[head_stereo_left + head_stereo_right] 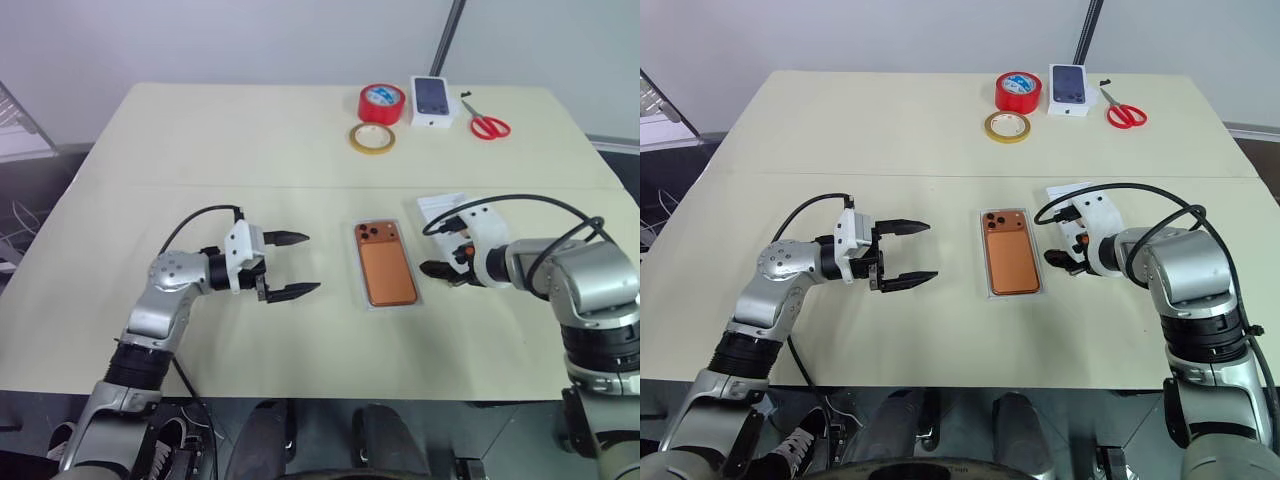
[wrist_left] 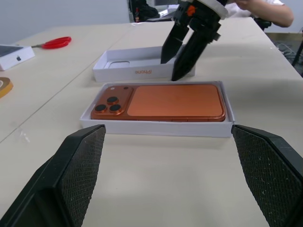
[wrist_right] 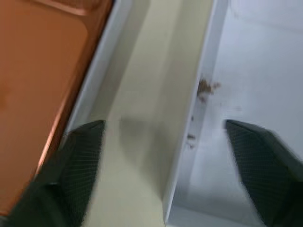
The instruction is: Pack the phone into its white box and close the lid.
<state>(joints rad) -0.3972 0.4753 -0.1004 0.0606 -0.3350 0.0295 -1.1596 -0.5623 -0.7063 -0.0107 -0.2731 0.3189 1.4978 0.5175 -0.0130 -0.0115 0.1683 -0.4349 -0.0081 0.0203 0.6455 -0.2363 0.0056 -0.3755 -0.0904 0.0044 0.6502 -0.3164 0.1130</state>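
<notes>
The copper-orange phone (image 1: pixel 386 266) lies back up inside the shallow white box (image 2: pixel 156 128) at the table's middle, its camera cluster at the far end. Just right of it lies the lid (image 2: pixel 124 67), hollow side up, partly covered by my right arm. My right gripper (image 2: pixel 176 59) points down at the lid's wall (image 3: pixel 188 142) nearest the box. It is open, with one finger inside the lid and the other in the gap between lid and box. To the left of the box my left gripper (image 1: pixel 292 266) is level, wide open and empty, pointing at the phone.
At the table's far side sit a red tape roll (image 1: pixel 381 103), a yellow tape ring (image 1: pixel 371 138), a small white box bearing a phone picture (image 1: pixel 432 100) and red scissors (image 1: pixel 488 124). A person's arm (image 2: pixel 265 10) rests beyond the table.
</notes>
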